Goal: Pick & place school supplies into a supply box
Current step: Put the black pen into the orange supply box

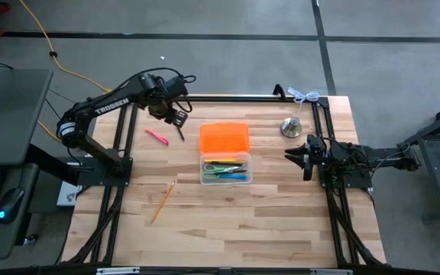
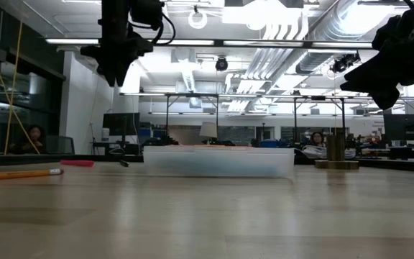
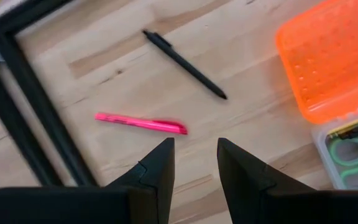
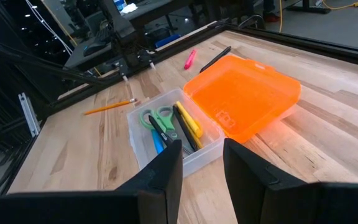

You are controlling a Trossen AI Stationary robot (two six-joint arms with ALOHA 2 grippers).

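The supply box (image 1: pixel 224 171) sits mid-counter, its orange lid (image 1: pixel 224 138) flung open, with green scissors (image 4: pixel 156 117) and several pens inside. Beside the lid lie a black pen (image 3: pixel 184 64) and a pink pen (image 3: pixel 140 123); a pencil (image 1: pixel 162 200) lies apart on bare counter (image 1: pixel 266 221). The left pincer (image 3: pixel 194 155) hovers empty, fingers apart, above the pink pen. The right pincer (image 4: pixel 202 152), fingers apart, waits opposite near a silver bell (image 1: pixel 292 126).

Supply box (image 1: pixel 224 169) open mid-desk, orange lid (image 1: pixel 224 138) flat on its far side.
It holds green scissors (image 4: pixel 156 118) and pens; left of it lie my pink pen (image 1: pixel 156 137), black pen (image 1: pixel 181 134) and pencil (image 1: pixel 163 200).
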